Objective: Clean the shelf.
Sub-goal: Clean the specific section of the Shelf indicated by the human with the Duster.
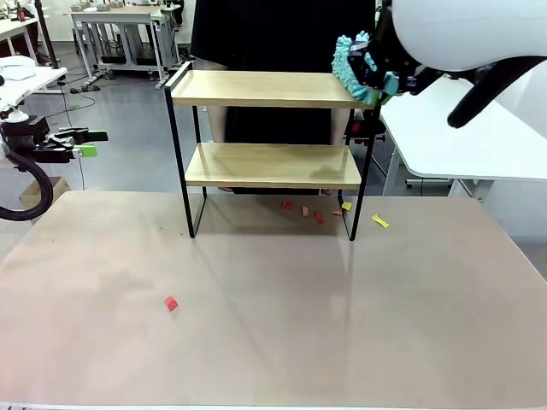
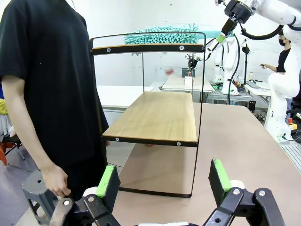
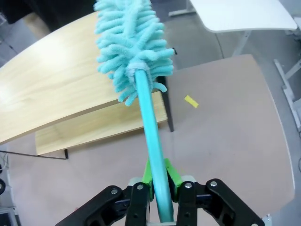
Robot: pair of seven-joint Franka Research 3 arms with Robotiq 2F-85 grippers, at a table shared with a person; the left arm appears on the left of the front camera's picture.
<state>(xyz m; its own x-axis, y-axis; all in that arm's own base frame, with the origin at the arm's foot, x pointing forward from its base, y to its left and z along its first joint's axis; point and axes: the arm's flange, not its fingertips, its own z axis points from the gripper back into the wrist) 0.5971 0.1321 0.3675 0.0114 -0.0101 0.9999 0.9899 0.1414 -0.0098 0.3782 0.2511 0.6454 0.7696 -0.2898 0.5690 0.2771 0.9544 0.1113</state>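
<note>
Red scrap (image 1: pixel 171 302) on brown table (image 1: pixel 273 342); person (image 1: pixel 282 34), black shirt, behind.

The shelf (image 1: pixel 272 165) has smooth wood boards and a black metal frame. The duster (image 3: pixel 130 42) is fluffy, with a smooth plastic stick.

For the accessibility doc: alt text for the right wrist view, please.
The right hand grips a teal duster by its handle, with the fluffy head over one end of the wooden shelf's top board. A yellow scrap lies on the beige table beside the shelf.
</note>
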